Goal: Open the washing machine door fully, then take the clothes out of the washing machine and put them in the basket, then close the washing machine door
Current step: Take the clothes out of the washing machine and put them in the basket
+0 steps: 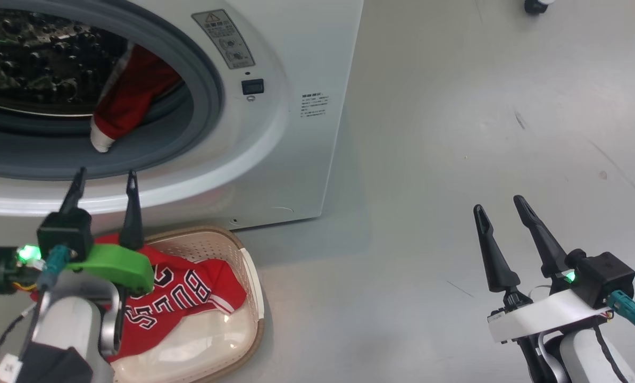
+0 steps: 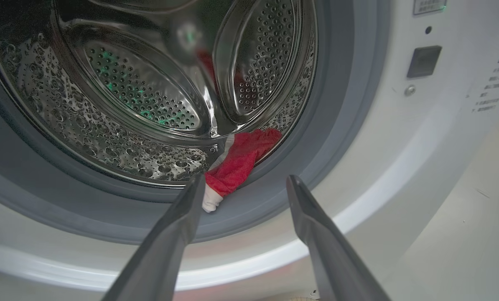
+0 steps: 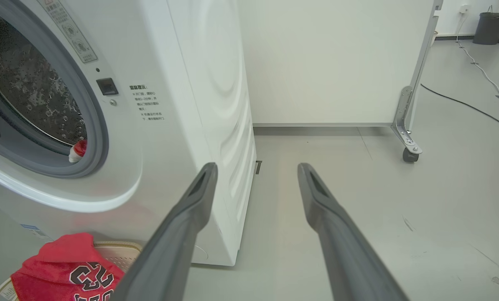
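The white washing machine (image 1: 307,64) stands with its round opening uncovered; its door is out of view. A red garment with a white cuff (image 1: 128,96) hangs over the grey seal at the drum's lower right, also seen as red cloth (image 2: 237,161) in the left wrist view. My left gripper (image 1: 105,183) is open just in front of the seal, below that garment, holding nothing. A red jersey (image 1: 190,290) lies in the cream basket (image 1: 251,276) on the floor under the opening. My right gripper (image 1: 501,205) is open and empty over the floor to the machine's right.
Grey floor (image 1: 482,106) spreads to the right of the machine. A white panel on castor wheels (image 3: 408,150) stands behind it. A cable (image 3: 467,104) and a dark bin (image 3: 490,27) lie at the far right.
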Controlling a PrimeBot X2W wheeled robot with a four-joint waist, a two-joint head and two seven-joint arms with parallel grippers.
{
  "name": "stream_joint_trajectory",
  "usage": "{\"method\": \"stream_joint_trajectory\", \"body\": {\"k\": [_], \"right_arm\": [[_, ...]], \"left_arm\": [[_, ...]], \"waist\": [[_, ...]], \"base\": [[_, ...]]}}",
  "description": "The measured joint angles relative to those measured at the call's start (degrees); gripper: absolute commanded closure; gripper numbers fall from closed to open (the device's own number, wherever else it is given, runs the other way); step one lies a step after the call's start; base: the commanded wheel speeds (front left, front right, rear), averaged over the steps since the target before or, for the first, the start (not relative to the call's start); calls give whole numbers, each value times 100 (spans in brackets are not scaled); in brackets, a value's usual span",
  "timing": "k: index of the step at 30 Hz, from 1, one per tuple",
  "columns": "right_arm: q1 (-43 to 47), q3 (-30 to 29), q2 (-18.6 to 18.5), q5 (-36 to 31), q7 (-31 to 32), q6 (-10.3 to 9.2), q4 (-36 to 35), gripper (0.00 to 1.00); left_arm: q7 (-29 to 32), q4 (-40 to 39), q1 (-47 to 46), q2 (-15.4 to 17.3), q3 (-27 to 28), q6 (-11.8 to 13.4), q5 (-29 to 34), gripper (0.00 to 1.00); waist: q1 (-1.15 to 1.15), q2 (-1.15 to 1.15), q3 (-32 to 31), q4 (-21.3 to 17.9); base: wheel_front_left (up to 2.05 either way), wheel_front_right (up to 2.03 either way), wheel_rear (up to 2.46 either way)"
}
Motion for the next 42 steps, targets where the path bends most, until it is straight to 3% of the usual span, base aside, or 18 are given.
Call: {"method": "stream_joint_trajectory", "body": {"k": [9, 23, 42], "right_arm": [[-466, 5, 58, 189, 0, 52, -43, 0], [-764, 108, 134, 220, -1, 101, 170, 0], [-889, 162, 96, 219, -9, 148, 261, 0]], "left_arm": [[859, 53, -1311, 352, 315, 8, 38, 0], [1925, 1125, -2453, 653, 505, 8, 15, 0], [2491, 2221, -3346, 520, 973, 56, -347, 0]], "waist": [[0, 0, 708, -455], [0, 0, 1333, -1027], [0, 0, 1494, -1127]], "base": [[0, 0, 0], [0, 0, 0], [0, 0, 0]]}}
